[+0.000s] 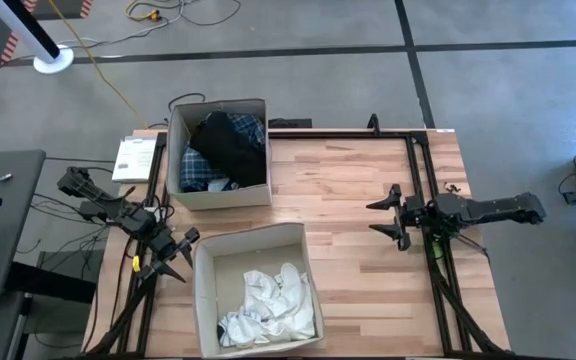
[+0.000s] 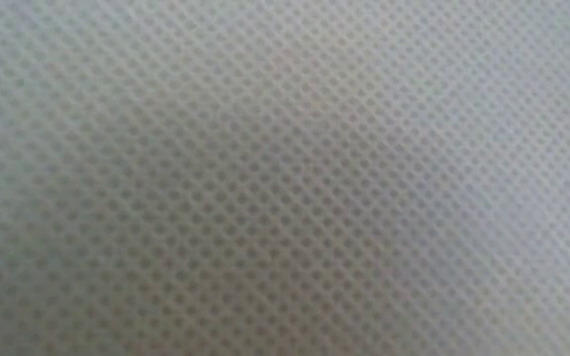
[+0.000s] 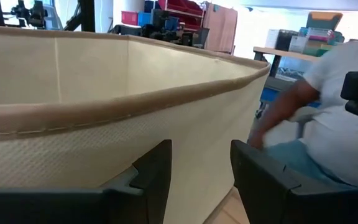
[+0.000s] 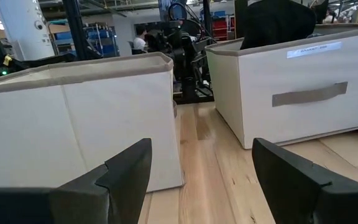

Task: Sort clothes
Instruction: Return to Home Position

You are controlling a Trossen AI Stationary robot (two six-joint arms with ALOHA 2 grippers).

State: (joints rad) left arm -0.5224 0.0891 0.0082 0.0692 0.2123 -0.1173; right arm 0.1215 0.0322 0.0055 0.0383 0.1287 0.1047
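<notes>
Dark clothes (image 1: 226,145), black with a blue plaid piece (image 1: 196,170), lie in the far cream box (image 1: 218,198). White clothes (image 1: 268,305) lie crumpled in the near cream box (image 1: 203,300). My left gripper (image 1: 183,256) stands part shut at the table's left edge, just left of the near box. In its wrist view the left gripper (image 3: 201,180) faces that box's wall (image 3: 104,149) with nothing between the fingers. My right gripper (image 1: 376,218) stands open at the right, pointing level across the table. In the right wrist view, the right gripper (image 4: 201,180) faces both boxes; black cloth (image 4: 272,22) tops the far one.
Bare wood (image 1: 348,220) lies between the boxes and my right gripper. A white booklet (image 1: 133,157) sits at the far left corner. Black frame rails (image 1: 423,180) run along the right side. Woven fabric (image 2: 285,178) fills the low view. A seated person (image 3: 340,124) shows beyond the table.
</notes>
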